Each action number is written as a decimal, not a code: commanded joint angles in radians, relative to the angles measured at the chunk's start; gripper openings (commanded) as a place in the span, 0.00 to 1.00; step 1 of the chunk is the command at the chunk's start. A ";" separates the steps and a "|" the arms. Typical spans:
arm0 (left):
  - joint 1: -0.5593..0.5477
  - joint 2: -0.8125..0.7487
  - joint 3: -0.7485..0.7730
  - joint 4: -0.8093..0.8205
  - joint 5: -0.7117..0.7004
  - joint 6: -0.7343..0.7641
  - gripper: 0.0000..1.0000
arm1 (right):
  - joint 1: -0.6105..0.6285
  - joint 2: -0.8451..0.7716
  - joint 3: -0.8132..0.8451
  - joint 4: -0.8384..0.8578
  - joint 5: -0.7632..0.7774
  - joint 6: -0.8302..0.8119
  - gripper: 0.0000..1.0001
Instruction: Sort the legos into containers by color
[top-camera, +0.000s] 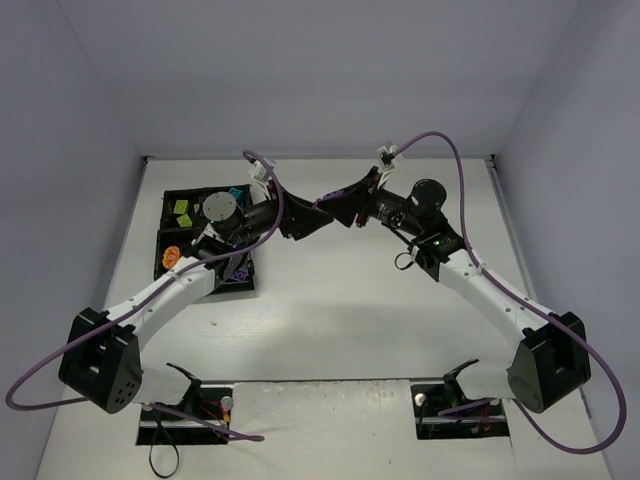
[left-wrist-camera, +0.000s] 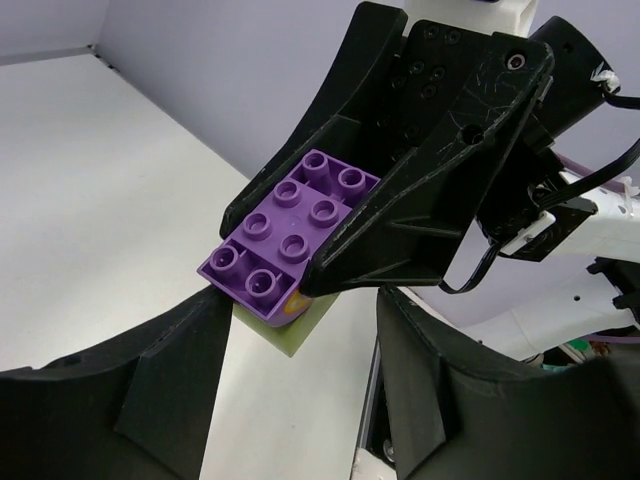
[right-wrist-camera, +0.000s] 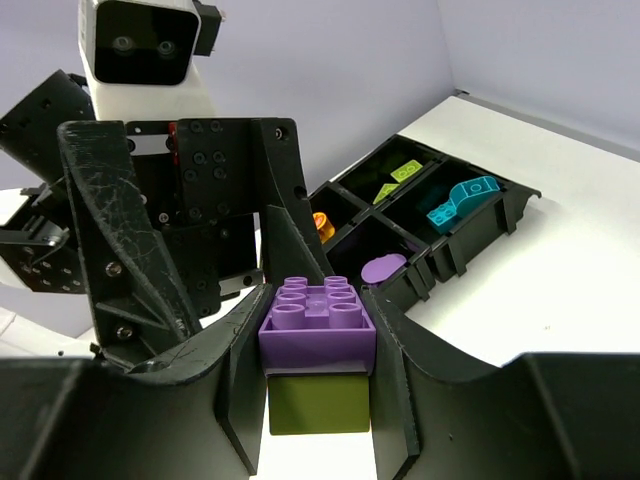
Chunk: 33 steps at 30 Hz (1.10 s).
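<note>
- Right gripper clenches a purple studded plastic brick between its fingertips, with a yellow-green plastic block attached beneath.
- Left gripper, released, gapes just beside them.

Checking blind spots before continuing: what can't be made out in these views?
Top view: purple brick and green brick, hidden between left gripper and right gripper.
Top view: near compartments of tray, partly under left arm.
Right wrist: orange brick, mostly behind left gripper.
Left wrist: green brick, mostly under purple brick.
</note>
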 joint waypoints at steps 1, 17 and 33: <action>-0.006 -0.001 0.013 0.173 0.038 -0.046 0.52 | 0.009 -0.032 0.008 0.143 -0.035 0.029 0.01; -0.009 -0.055 0.027 -0.022 0.050 0.106 0.25 | 0.007 -0.051 0.023 0.031 -0.060 -0.066 0.02; -0.015 -0.102 0.031 -0.534 -0.220 0.339 0.44 | -0.006 -0.129 -0.003 -0.330 0.245 -0.364 0.01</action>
